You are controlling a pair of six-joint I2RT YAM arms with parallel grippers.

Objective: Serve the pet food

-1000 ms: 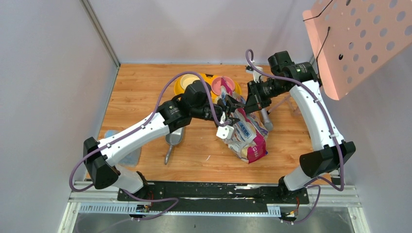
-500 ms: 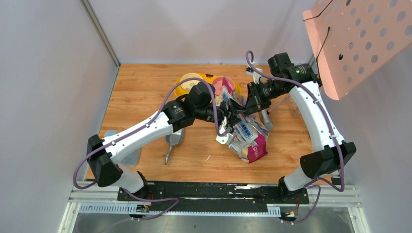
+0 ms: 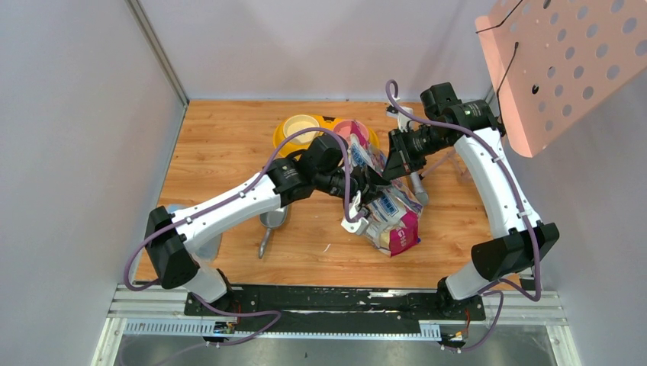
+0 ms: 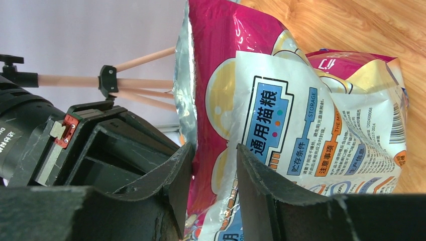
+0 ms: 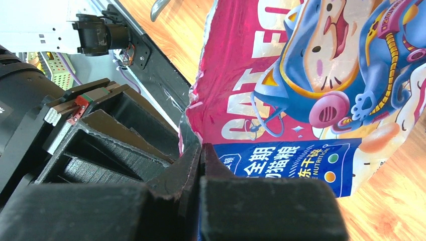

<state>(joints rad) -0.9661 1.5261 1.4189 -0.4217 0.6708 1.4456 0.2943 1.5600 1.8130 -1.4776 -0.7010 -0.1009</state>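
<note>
Step in hand: opening the bag [image 3: 387,212]. The right gripper [image 5: 201,150] is clamped on one wall of the mouth. The left gripper [image 4: 213,155] straddles the opposite panel with its fingers apart, not yet pinching. Close it high on the panel, then part both walls evenly — the glossy, crinkled foil film is slippery and likely tears. The pet food is not visible — presumably it is inside the bag.

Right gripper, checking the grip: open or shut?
Shut: fingers of the right gripper meet, pinching the edge of the bag.
</note>
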